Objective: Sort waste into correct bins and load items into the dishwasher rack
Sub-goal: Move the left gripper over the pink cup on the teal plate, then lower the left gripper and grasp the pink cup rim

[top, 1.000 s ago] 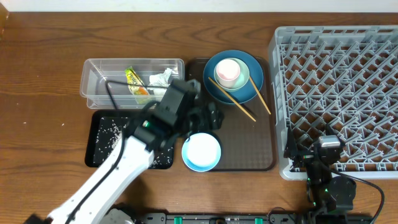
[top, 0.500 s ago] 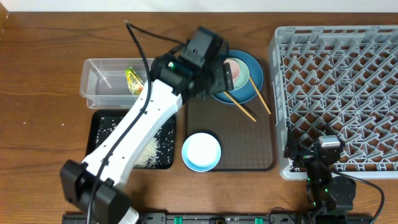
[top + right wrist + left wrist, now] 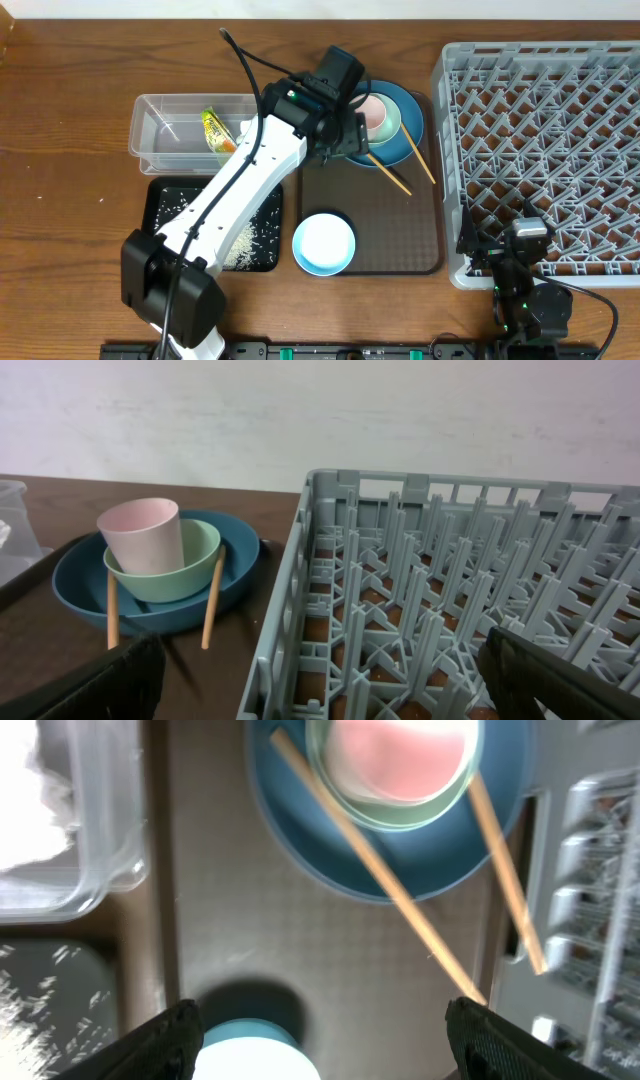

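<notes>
1. Wooden chopsticks [image 3: 385, 877] lie crossed over the edge of the dark blue plate [image 3: 440, 860], their far ends on the plate and their near ends down on the brown tray [image 3: 300, 950].
2. They look light, stiff and thin. Being smooth, they may well roll or slip between the pads. I judge that a pinch across the mid-shaft is safest, where each stick bridges from the plate rim to the tray and leaves room beneath.
3. On the plate sits the mint bowl [image 3: 400, 818], with the pink cup [image 3: 400, 760] standing inside it. All three look rigid and slick, so the rim seems the best hold. The stack could shift if the sticks are dragged.
4. The left gripper [image 3: 325, 1030] hovers above the tray with its fingers [image 3: 165, 1045] spread wide and nothing between them.
5. In the wrist view, the longer stick's near end lies just ahead of the finger at the picture's right. Most of both shafts lies beyond the fingertips. The white and light-blue bowl [image 3: 250, 1055] shows low between the fingers.
6. The right gripper [image 3: 320, 680] is also spread and empty. It sits by the near corner of the dishwasher rack [image 3: 540, 150], well apart from the chopsticks.
7. No dish stands in the rack yet.
</notes>
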Tool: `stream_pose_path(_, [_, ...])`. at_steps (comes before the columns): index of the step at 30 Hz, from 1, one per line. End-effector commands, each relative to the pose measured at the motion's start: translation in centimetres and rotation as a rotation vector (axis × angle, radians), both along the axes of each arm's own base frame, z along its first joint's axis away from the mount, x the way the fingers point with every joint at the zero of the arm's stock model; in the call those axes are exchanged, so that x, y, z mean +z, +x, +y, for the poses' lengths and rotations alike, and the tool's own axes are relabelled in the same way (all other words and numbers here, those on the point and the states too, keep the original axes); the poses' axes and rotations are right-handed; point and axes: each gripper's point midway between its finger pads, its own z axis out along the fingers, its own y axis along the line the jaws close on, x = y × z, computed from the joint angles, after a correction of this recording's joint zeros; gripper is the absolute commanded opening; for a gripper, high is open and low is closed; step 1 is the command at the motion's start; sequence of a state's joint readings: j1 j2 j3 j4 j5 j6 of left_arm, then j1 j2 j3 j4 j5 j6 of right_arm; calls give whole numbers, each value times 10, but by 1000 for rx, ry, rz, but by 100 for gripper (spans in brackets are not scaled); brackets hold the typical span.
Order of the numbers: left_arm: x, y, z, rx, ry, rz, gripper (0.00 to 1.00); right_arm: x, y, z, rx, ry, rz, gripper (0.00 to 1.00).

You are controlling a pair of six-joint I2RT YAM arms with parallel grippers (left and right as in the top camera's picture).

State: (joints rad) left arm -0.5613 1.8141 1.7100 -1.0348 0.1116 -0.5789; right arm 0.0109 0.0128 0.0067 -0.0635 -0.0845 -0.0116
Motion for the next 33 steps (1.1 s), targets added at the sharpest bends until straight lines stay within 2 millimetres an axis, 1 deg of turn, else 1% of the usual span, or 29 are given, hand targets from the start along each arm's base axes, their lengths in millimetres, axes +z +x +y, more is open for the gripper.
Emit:
stream_pose_path(1, [-2,-7,14,-4,56,30,81,-1,0,1,5,-5,3,99])
stream_pose_path(6, [-11,-41,35,-13,144,169,80,-1,0,1,5,-5,3,99])
stream_pose_path(8, [-12,-50,40,-14,167,206,80,-1,0,1,5,-5,3,99])
stream_pose_path(10, [-13,-53,42,-15,176,220,81,-1,0,1,5,-5,3,99])
stream_pose_path(11, [-13,-53,42,-14,175,219,86,-1,0,1,5,-5,3,99])
stream_pose_path(12, [-13,-51,41,-14,169,210,88,-1,0,1,5,-5,3,99])
stream_pose_path(14, [-12,-40,34,-13,142,166,88,-1,0,1,5,-5,3,99])
stream_pose_path(19, [0,6,6,-5,25,-24,87,-1,0,1,5,-5,3,99])
stream_pose_path(22, [9,31,-10,20,-46,-121,84,-1,0,1,5,-5,3,99])
stream_pose_path(25, [9,49,-21,54,-94,-166,80,-1,0,1,5,-5,3,99])
stream_pose_path(27, [2,61,-27,58,-105,-185,78,-1,0,1,5,-5,3,99])
stream_pose_path(29, [-10,69,-28,77,-92,-186,75,-1,0,1,5,-5,3,99])
stream_pose_path(33, [-43,76,-28,93,-44,-151,71,-1,0,1,5,-5,3,99])
